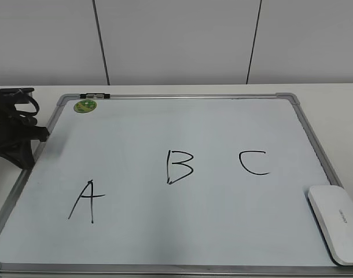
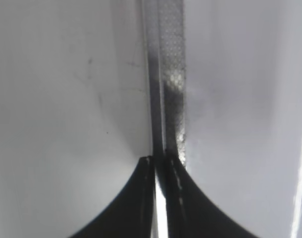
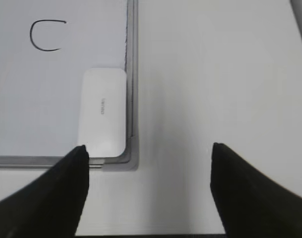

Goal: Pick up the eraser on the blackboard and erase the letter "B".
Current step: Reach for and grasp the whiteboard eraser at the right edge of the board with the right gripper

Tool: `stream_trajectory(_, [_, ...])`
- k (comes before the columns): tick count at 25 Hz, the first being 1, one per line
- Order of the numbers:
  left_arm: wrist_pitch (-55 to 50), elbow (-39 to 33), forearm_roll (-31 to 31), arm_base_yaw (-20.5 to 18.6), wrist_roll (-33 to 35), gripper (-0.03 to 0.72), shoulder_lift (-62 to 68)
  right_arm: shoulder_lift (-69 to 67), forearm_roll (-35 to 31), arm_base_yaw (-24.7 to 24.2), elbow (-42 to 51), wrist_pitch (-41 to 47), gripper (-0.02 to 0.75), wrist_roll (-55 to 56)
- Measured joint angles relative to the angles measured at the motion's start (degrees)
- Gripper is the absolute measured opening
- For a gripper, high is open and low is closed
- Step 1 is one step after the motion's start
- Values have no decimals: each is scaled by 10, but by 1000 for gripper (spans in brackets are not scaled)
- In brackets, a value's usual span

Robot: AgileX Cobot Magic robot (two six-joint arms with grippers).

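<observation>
white table (image 1: 327,95), blackboard (image 1: 182,243) lying flat

The left gripper (image 2: 161,161) sits low at the blackboard's (image 1: 223,231) left edge, jaws pressed together. The right gripper (image 3: 148,151) hovers above the board's near right corner, jaws spread wide, holding nothing.

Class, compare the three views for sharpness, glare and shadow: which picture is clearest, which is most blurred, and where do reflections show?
Exterior view: sharpest, evenly lit, letters A, B and C crisp, faint shadow beside the left hand. Left wrist view: most blurred, with bright glare along the board's frame. Right wrist view: slightly soft, the eraser readable, hand fingers dark and blurred.
</observation>
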State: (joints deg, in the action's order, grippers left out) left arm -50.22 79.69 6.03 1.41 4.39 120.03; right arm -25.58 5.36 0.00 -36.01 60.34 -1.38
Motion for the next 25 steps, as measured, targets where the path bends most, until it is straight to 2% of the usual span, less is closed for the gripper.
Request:
stream_trajectory(6, [0, 0, 0, 0, 0, 11, 0, -54, -37, 0, 0, 47, 587, -1])
stream_trajectory(13, [-1, 0, 4, 0, 0, 11, 0, -130, -86, 0, -1, 49, 587, -2])
stream_trajectory(25, [-1, 0, 4, 0, 0, 11, 0, -280, -100, 0, -38, 22, 587, -13])
